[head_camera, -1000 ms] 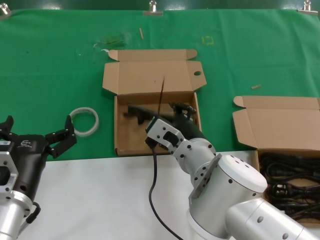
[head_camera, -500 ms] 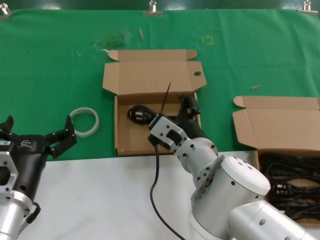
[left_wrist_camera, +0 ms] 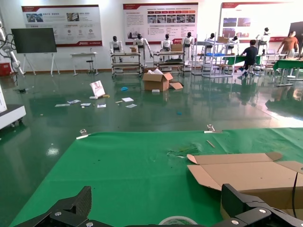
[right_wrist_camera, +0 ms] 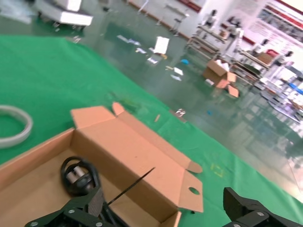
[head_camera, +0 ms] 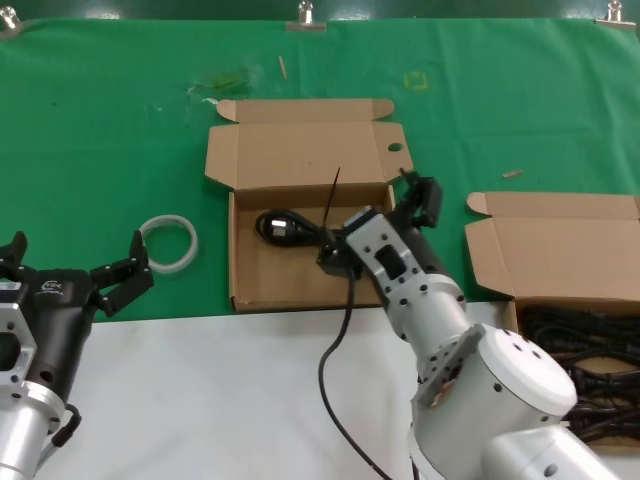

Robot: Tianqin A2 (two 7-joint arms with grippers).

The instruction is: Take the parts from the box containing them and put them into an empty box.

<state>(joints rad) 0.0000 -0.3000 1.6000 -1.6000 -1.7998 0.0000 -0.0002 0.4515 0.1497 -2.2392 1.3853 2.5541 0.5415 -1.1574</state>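
The box (head_camera: 300,155) with a holed tab (head_camera: 394,147), lies open mid-table. One coiled black power cord (head_camera: 283,228) rests in it, a thin black tail standing up. My right gripper (head_camera: 380,228) hangs open over that box's right side, holding nothing. In the right wrist view the cord (right_wrist_camera: 75,176) lies beside one finger of the right gripper (right_wrist_camera: 163,198), and the hole (right_wrist_camera: 194,190) shows between the jaws. The box containing the parts (head_camera: 560,250) sits at the right with several cords (head_camera: 580,360). My left gripper (head_camera: 75,258) waits open at the near left.
A white ring (head_camera: 168,243) lies on the green cloth beside the left gripper, also seen low in the left wrist view, white ring (left_wrist_camera: 177,221), under the left gripper (left_wrist_camera: 156,194). A white table strip (head_camera: 200,380) runs along the near edge. Small scraps (head_camera: 512,173) dot the cloth.
The right gripper let go of the cord, which now lies coiled in the middle box. It then swung right, toward that box's right wall. The left arm stayed still.
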